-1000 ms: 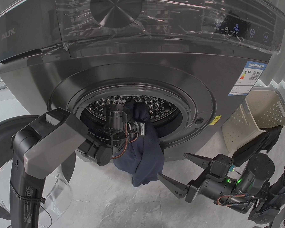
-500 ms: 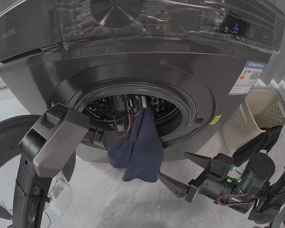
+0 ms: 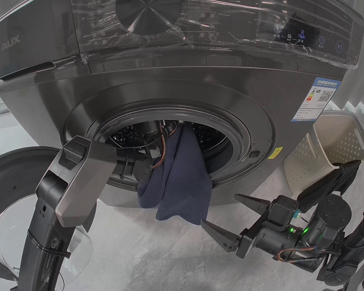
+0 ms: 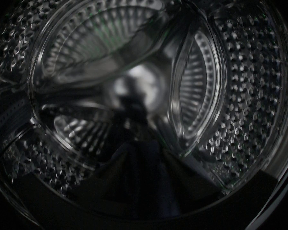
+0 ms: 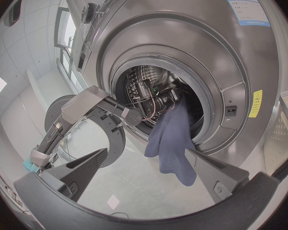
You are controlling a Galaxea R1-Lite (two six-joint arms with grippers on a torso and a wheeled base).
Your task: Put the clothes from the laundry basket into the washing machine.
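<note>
A navy garment [image 3: 178, 178] hangs out of the washing machine's round opening [image 3: 246, 142], its lower end dangling over the front lip toward the floor. My left arm [image 3: 85, 174] goes into the drum [image 4: 240, 80], and the garment's upper end rises with its wrist [image 5: 150, 96]. In the left wrist view the dark cloth [image 4: 144, 176] is between the gripper's fingers, inside the drum. My right gripper [image 3: 219, 210] is open, low over the floor, below and right of the garment and apart from it. The cream laundry basket [image 3: 339, 142] stands at the right with dark clothes [image 3: 331, 182] hanging over its rim.
The machine's door [image 3: 8, 207] stands swung open at the left, beside my left arm. Grey tiled floor [image 3: 141, 247] lies free in front of the machine. The basket leans against the machine's right side.
My left arm has pushed deeper and higher into the drum, drawing the navy garment's upper end up and inward; its hanging end has risen slightly. The right arm has not moved.
</note>
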